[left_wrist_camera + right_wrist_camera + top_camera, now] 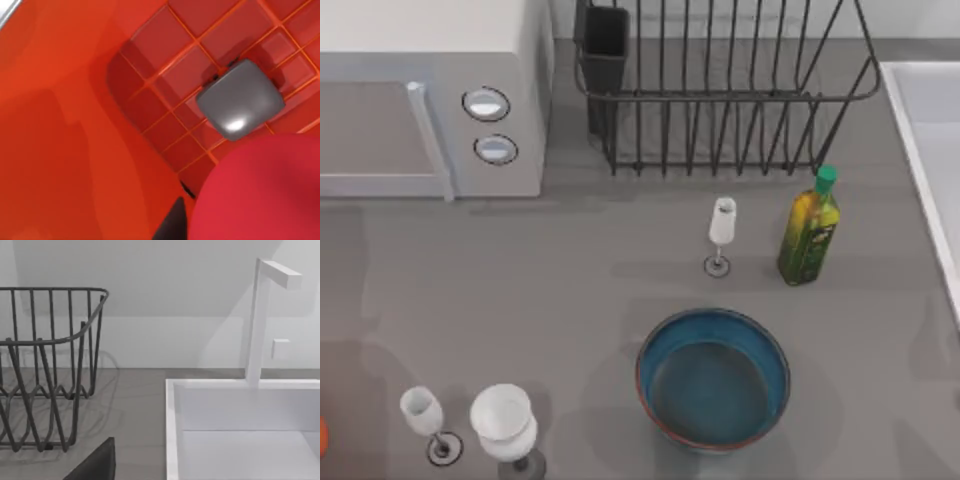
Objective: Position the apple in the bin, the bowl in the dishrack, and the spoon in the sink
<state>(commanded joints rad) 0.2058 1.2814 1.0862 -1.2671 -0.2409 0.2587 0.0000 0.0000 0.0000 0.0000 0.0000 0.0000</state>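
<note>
Apple (260, 190) first: in our left wrist view the red lump sits right up against the left gripper, bulking large over the orange-red bin (75, 150), whose gridded floor (200, 65) lies below it. One dark fingertip (172, 225) edges the apple's side, so we judge the left claw to be clamped on the fruit and hanging inside the bin's walls. To finish this step well we would part the fingers low and straight over the grid — well away from the sloped wall — so the apple does not roll or bounce out.

From the right claw, the sink (172, 430) is just ahead and the dishrack (50, 340) off to one side; whether its fingers are parted, we cannot tell. On the table, the bowl (713, 378) waits, upright.
</note>
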